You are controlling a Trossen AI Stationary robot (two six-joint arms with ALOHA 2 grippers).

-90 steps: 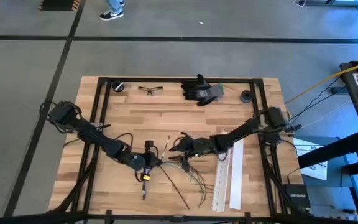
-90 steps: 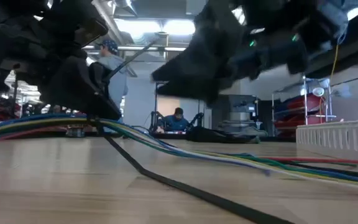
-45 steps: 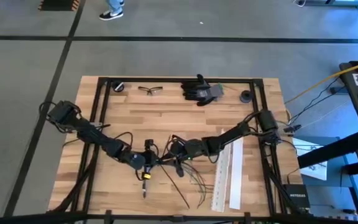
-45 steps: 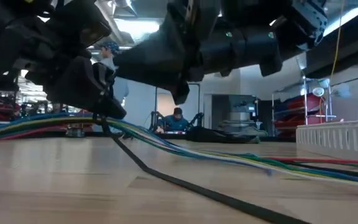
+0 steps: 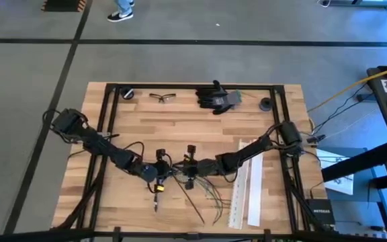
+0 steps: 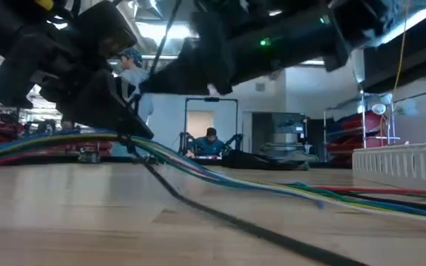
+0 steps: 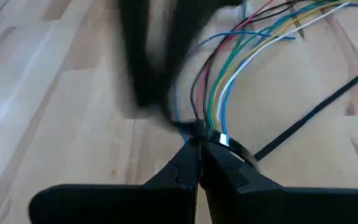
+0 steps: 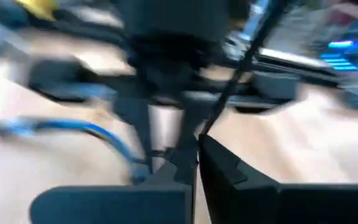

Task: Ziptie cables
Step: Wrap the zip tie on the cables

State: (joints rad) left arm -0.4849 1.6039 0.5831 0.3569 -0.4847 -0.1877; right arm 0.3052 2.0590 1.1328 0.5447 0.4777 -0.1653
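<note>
The cables (image 7: 219, 106), a bundle of thin flexible insulated wires in blue, green, yellow, white, red and black, lie near the middle of the pale wooden table (image 5: 180, 124), fanning out toward its near right. The left gripper (image 7: 197, 146) has its fingers pressed together on the gathered end of the bundle, where a thin black plastic zip tie (image 7: 316, 112) crosses it and trails off over the wood. The right gripper (image 8: 196, 144) sits just beside it, fingers closed on a thin black strand that looks like the tie's tail. Judged from this, the wires are light, limp and smooth, so they will splay and slide unless pinched close to the tie; hold belongs at the gathered neck, not the loose ends. The tie itself looks springy and narrow, easily slipped.
</note>
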